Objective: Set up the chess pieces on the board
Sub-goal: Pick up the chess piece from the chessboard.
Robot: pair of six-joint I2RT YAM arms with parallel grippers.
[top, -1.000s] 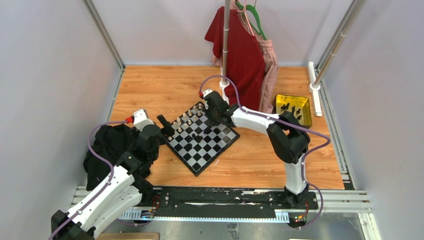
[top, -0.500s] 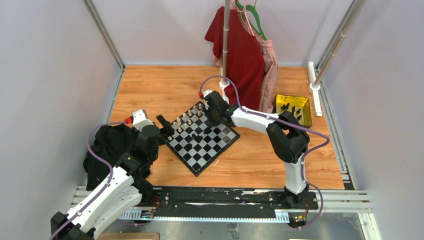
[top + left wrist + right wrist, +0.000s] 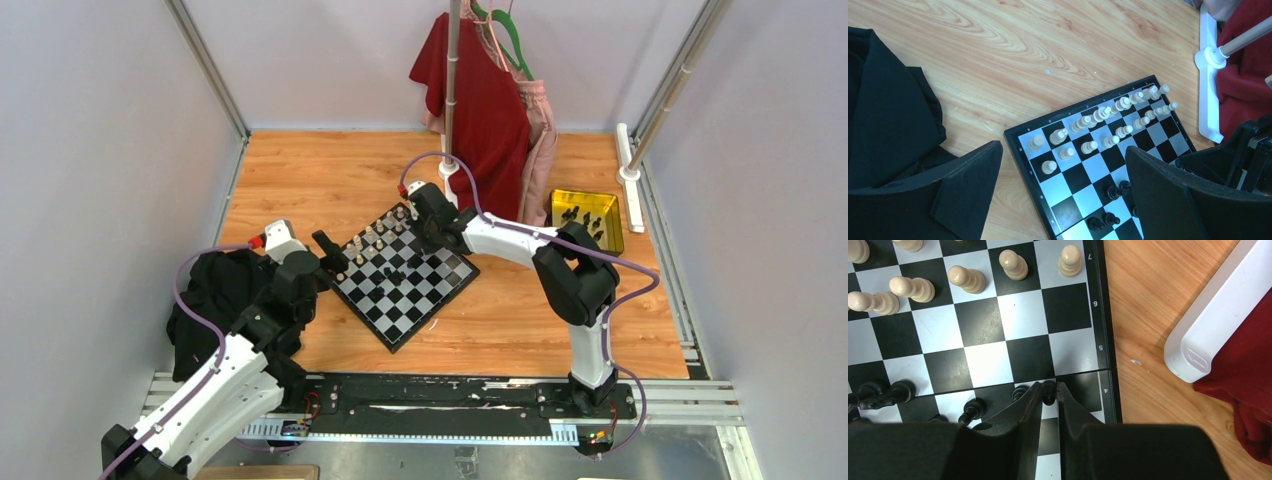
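The board [image 3: 405,280] lies tilted like a diamond in mid-table. Cream chess pieces [image 3: 1098,115] fill two rows along its far-left side [image 3: 965,277]. Several black chess pieces [image 3: 1115,191] stand loosely near the middle [image 3: 900,390]. My right gripper [image 3: 1048,386] is low over the board's right part [image 3: 425,240], shut on a small black piece [image 3: 1049,395] pinched between its fingertips by the board's edge. My left gripper [image 3: 1063,150] hovers over the board's left corner [image 3: 330,255], open wide and empty.
A yellow tray [image 3: 586,218] with more black pieces sits at the right. A black cloth [image 3: 215,300] lies left of the board. A pole with red and pink garments [image 3: 485,100] stands behind, its white base [image 3: 1218,325] close to the board.
My right gripper's fingers have drawn in slightly on the black piece. Both arms otherwise hold their places.
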